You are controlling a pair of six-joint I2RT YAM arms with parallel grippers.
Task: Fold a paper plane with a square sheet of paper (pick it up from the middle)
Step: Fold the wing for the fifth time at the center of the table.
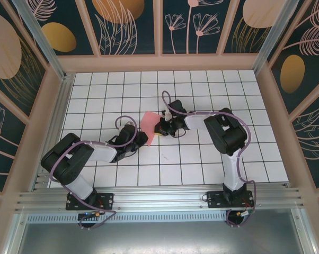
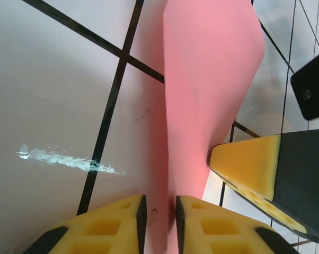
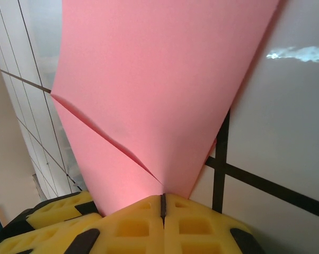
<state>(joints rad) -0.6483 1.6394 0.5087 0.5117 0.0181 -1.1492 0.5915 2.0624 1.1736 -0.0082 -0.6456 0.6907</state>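
The square sheet of paper (image 1: pixel 150 119) is pink-red, partly folded and lifted off the tiled table near its middle. My right gripper (image 1: pixel 159 128) is shut on its lower point (image 3: pixel 162 198), and the sheet (image 3: pixel 159 79) fans upward from there with one diagonal overlapping flap. My left gripper (image 1: pixel 143 138) comes in from the left. Its jaws (image 2: pixel 159 203) stand a narrow gap apart with a strip of the paper (image 2: pixel 212 79) running between them. A yellow finger (image 2: pixel 249 164) of the right gripper presses against the paper's right edge. The left gripper's yellow fingers (image 3: pixel 53 211) sit close beside the right one.
The white grid table (image 1: pixel 202 159) is boxed in by patterned walls (image 1: pixel 127 26) at the back and sides. An aluminium rail (image 1: pixel 159 198) runs along the near edge by the arm bases. The two grippers nearly touch.
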